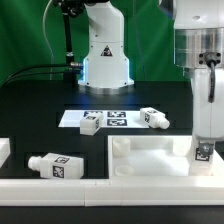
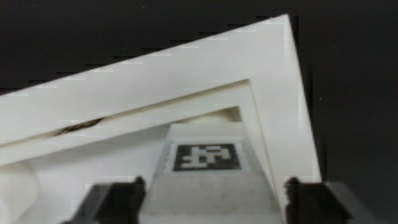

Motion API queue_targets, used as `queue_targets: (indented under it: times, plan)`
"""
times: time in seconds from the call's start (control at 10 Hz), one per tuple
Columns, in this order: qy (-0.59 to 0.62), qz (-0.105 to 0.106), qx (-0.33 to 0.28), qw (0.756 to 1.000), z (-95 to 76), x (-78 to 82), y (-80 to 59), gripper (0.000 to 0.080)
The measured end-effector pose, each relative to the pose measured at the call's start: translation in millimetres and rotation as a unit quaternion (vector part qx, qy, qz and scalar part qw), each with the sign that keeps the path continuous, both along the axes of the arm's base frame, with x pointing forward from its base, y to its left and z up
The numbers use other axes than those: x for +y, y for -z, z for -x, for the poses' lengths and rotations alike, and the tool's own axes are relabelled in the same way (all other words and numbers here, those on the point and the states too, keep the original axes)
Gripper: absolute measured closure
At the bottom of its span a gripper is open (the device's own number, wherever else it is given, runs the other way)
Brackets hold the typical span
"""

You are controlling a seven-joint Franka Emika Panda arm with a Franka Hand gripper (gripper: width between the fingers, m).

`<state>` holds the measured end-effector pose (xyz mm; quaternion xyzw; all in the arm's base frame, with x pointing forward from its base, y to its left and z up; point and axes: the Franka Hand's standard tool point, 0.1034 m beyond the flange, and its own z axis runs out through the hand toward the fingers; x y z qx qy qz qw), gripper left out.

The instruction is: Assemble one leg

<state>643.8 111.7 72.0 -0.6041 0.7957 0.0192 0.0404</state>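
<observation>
My gripper [image 1: 204,146] hangs at the exterior view's right, opening around a leg [image 1: 204,153], a short white peg with a square tag. The leg is upright over the right end of the large white square panel [image 1: 150,158]. I cannot tell whether the leg touches the panel. In the wrist view the leg [image 2: 208,160] sits between the two dark fingers [image 2: 118,203] of the gripper [image 2: 214,208], with a corner of the panel [image 2: 214,70] behind it. Three more legs lie loose: one [image 1: 90,123] and another [image 1: 153,117] by the marker board, and a third [image 1: 52,165] at the front left.
The marker board [image 1: 112,116] lies flat behind the panel. The robot base [image 1: 105,60] stands at the back centre. A low white wall [image 1: 100,187] runs along the table's front edge, with a white block [image 1: 4,150] at the far left.
</observation>
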Motion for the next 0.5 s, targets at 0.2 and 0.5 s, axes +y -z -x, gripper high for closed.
queue_targets:
  times: [0.2, 0.5]
  plan:
    - [-0.017, -0.004, -0.019, 1.000, -0.5, -0.3, -20.1, 0.0168]
    - [-0.030, -0.018, -0.036, 0.999, -3.8, -10.3, -42.3, 0.0155]
